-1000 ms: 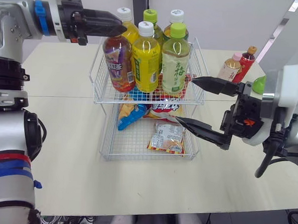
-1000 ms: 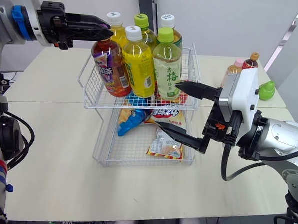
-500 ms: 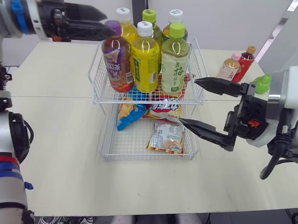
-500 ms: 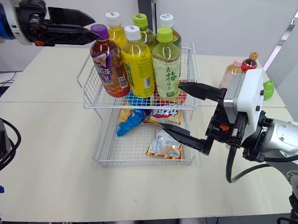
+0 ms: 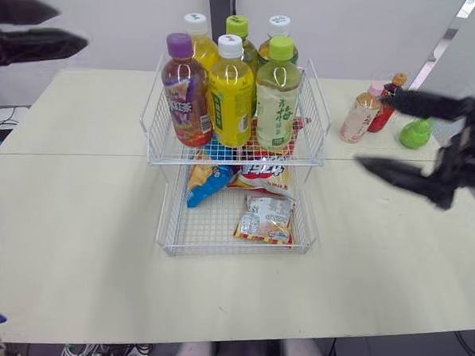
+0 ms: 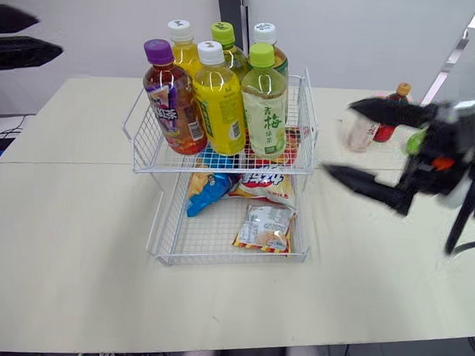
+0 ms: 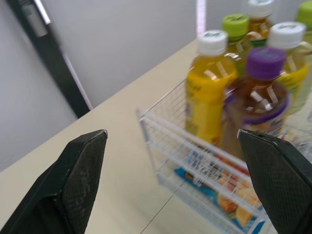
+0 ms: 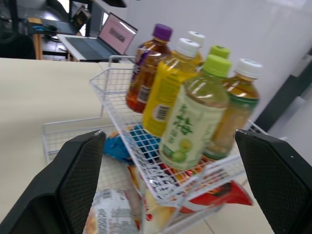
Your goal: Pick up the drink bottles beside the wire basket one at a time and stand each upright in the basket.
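Observation:
The two-tier wire basket (image 5: 155, 134) stands mid-table, and its top tier holds several upright bottles. The front row is a purple-capped tea bottle (image 5: 183, 91), a yellow bottle (image 5: 231, 94) and a green-capped bottle (image 5: 278, 96). My left gripper (image 5: 72, 26) is open and empty, up at the far left, well clear of the basket. My right gripper (image 5: 371, 129) is open and empty, right of the basket. Just behind it on the table stand a pink-capped bottle (image 5: 357, 114) and a red bottle (image 5: 389, 97). The left wrist view looks at the purple-capped bottle (image 7: 261, 102) between open fingers.
The lower tier holds snack packets (image 5: 267, 218) and a blue chip bag (image 5: 207, 183). A green rounded object (image 5: 416, 134) lies beside the red bottle. A laptop (image 8: 116, 35) sits on a far desk in the right wrist view. Bare tabletop (image 5: 84, 218) spreads left and in front.
My left gripper opened, let go of the purple-capped bottle, which now stands in the top tier, and drew back left. My right gripper swung right, away from the basket.

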`<state>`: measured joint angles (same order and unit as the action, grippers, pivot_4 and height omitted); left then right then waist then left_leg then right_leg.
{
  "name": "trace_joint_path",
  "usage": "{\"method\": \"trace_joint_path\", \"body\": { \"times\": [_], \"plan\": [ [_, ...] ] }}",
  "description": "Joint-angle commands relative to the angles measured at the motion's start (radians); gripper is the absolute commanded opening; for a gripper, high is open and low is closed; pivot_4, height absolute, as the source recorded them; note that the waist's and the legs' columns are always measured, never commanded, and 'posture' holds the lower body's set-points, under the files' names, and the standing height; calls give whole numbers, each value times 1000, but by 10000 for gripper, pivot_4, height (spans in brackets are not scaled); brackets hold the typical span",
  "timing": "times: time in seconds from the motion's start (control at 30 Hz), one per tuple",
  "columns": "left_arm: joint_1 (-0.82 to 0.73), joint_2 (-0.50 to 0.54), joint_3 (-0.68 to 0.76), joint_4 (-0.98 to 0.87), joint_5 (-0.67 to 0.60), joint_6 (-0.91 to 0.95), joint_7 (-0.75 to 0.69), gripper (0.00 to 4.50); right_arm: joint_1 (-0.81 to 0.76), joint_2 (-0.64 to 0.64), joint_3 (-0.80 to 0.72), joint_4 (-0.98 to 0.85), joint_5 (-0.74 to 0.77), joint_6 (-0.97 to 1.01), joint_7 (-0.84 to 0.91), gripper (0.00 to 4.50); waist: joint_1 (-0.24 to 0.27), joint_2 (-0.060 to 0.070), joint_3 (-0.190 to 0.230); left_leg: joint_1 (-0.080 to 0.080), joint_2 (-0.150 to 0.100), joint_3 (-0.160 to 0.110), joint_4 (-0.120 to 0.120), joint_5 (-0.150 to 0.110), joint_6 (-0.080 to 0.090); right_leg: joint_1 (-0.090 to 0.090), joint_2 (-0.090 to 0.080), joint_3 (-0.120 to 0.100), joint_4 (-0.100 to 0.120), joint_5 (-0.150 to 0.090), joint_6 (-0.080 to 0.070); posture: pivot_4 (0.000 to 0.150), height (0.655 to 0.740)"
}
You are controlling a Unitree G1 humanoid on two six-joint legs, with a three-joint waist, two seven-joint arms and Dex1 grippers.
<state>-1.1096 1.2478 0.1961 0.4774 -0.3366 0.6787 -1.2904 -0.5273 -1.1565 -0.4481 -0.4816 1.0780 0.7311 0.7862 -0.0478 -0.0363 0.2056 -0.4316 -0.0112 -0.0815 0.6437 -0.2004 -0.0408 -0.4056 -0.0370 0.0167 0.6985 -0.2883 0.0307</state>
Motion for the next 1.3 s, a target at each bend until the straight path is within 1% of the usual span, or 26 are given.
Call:
{"method": "trace_joint_path", "body": {
  "times": [0.03,0.2,0.33,0.37,0.5,0.6,0.73,0.83,0.97,1.13,1.2,1.3],
  "plan": [
    [125,30,111,-20,18,-89,84,44546,-10,-31,-22,97,-101,-64,64,45000,0,0,0,0,0,0,0,0,0,0,0,0,0,0,0,1500,7308],
    [382,-37,231,-78,36,-204,225,44546,14,-6,19,214,-276,-177,100,45000,8,1,0,0,0,1,0,0,0,0,-1,1,0,1,-1,1500,7308],
    [563,-134,330,-177,10,-214,330,44546,99,39,79,302,-506,-386,109,45000,14,0,-1,0,1,2,0,0,0,0,-1,1,-1,2,-2,1500,7308],
    [588,-146,340,-194,6,-216,341,44546,107,49,85,317,-532,-415,111,45000,15,0,-1,0,1,2,0,0,0,0,-1,1,-1,2,-2,1500,7308],
    [694,-258,366,-207,44,-325,486,44546,148,156,104,417,-640,-528,46,45000,16,0,-1,0,2,3,1,0,0,-1,-2,2,0,3,-4,1500,7308],
    [758,-305,365,-243,47,-358,535,44546,184,228,110,463,-685,-602,31,45000,17,0,-1,1,3,3,1,0,0,0,-2,2,0,3,-4,1500,7308],
    [860,-377,361,-233,87,-445,626,44546,230,301,137,524,-744,-665,10,45000,16,1,-2,2,3,3,0,0,0,0,-2,2,0,4,-5,1500,7308],
    [904,-430,357,-204,100,-494,693,44546,247,351,151,581,-788,-729,-15,45000,16,2,-2,3,3,3,0,0,0,0,-2,2,0,4,-5,1500,7308],
    [922,-480,341,-160,118,-550,756,44546,235,399,167,662,-832,-794,-45,45000,17,2,-3,3,3,3,0,0,0,1,-1,2,0,4,-5,1500,7308],
    [946,-522,315,-119,128,-601,791,44546,203,433,185,759,-872,-861,-78,45000,17,3,-4,4,3,4,0,0,0,1,-1,2,0,4,-5,1500,7308],
    [940,-543,319,-123,108,-593,801,44546,191,440,190,785,-876,-878,-79,45000,17,3,-4,4,3,4,0,0,0,2,-1,2,0,4,-5,1500,7308],
    [942,-561,325,-145,74,-587,778,44546,179,449,193,806,-870,-886,-72,45000,17,3,-4,4,3,4,0,0,0,2,-1,2,0,4,-5,1500,7308]
  ]
}}
